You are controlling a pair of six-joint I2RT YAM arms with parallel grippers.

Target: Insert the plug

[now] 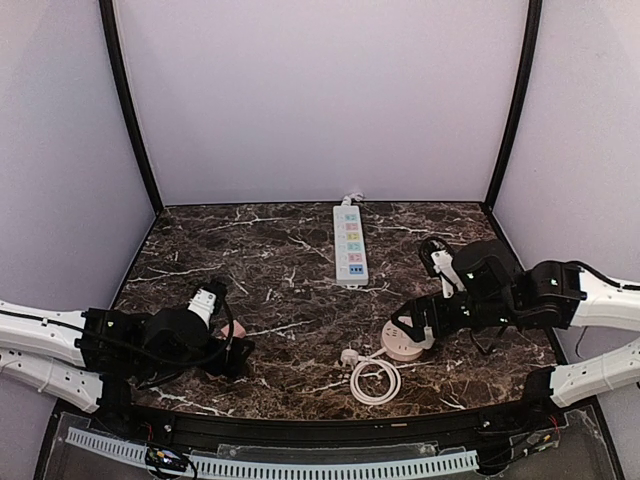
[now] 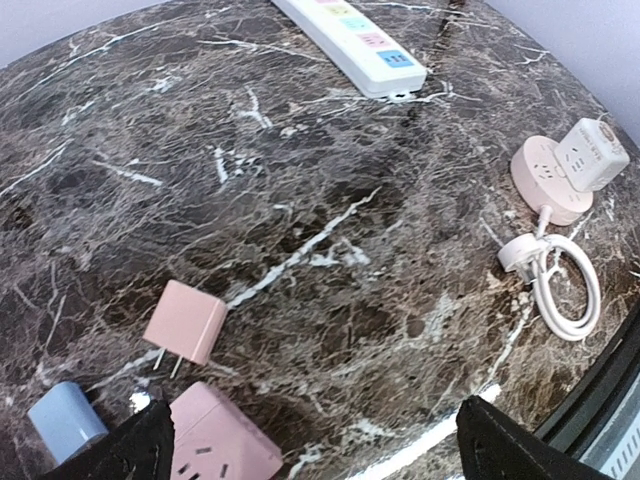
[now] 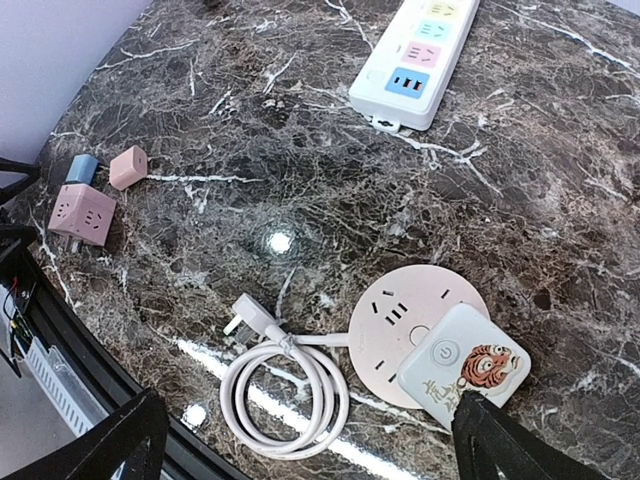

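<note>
A white plug (image 3: 245,318) on a coiled white cable (image 3: 285,390) lies on the marble table (image 1: 280,250), joined to a round pink socket (image 3: 400,320). A white tiger-print adapter (image 3: 465,365) sits in that socket. My right gripper (image 3: 310,445) is open and empty above the coil, its right finger (image 3: 510,445) at the adapter's corner. My left gripper (image 2: 315,450) is open and empty next to a pink cube socket (image 2: 215,445), a small pink plug adapter (image 2: 185,322) and a blue adapter (image 2: 65,420). In the top view the right gripper (image 1: 412,325) hovers by the round socket (image 1: 405,340).
A long white power strip (image 1: 350,243) with coloured outlets lies at the back centre; it also shows in the right wrist view (image 3: 415,55). The table's front edge (image 1: 330,420) runs just in front of the cable coil (image 1: 375,380). Black frame posts stand at both back corners.
</note>
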